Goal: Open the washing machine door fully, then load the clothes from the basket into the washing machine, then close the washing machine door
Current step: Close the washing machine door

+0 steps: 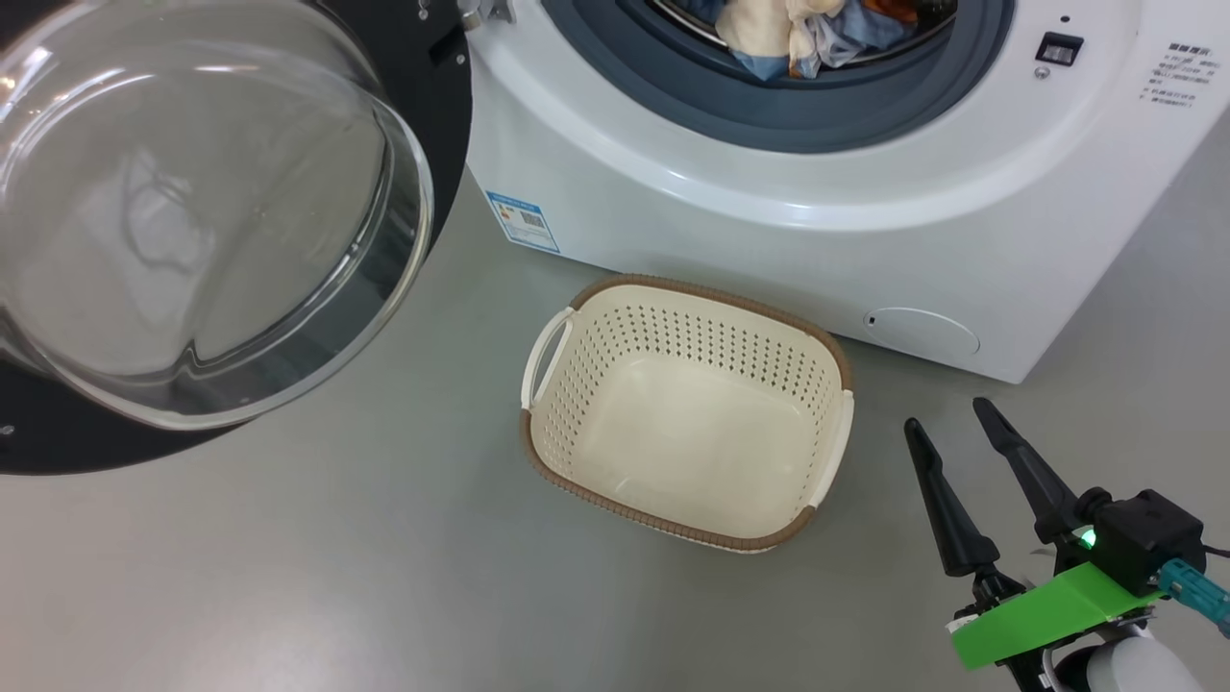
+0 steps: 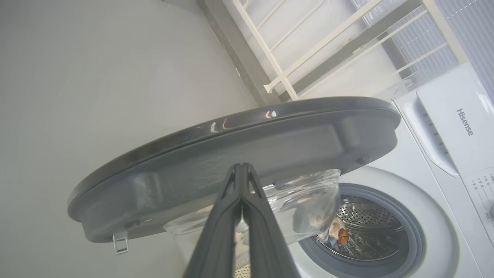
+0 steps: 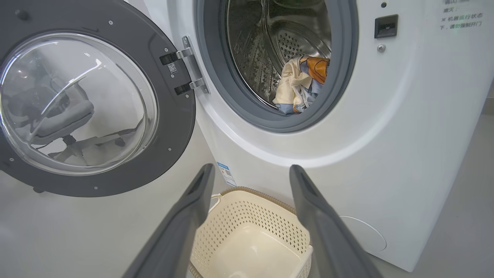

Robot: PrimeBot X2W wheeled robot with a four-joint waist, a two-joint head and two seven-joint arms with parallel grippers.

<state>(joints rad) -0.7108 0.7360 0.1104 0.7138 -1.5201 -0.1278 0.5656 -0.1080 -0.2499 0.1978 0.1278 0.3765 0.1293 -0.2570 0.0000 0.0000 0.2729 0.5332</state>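
Cream perforated plastic basket point(image 1: 692, 336) found empty on the floor point(image 1: 288, 557), soft cream and blue clothes point(image 3: 299, 87) inside the white washing machine point(image 1: 769, 240). Judged only the closing remaining. Found the round black-rimmed glass washing machine door point(image 1: 192, 221) swung wide at left, left tool point(image 2: 241, 166) clenched empty at its rim point(image 2: 173, 162), right tool point(image 1: 949, 418) released. Needed a steady push far from the hinge point(image 3: 189, 65), until latched.

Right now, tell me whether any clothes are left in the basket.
No, the basket is bare inside, and the clothes lie in the drum of the washing machine.
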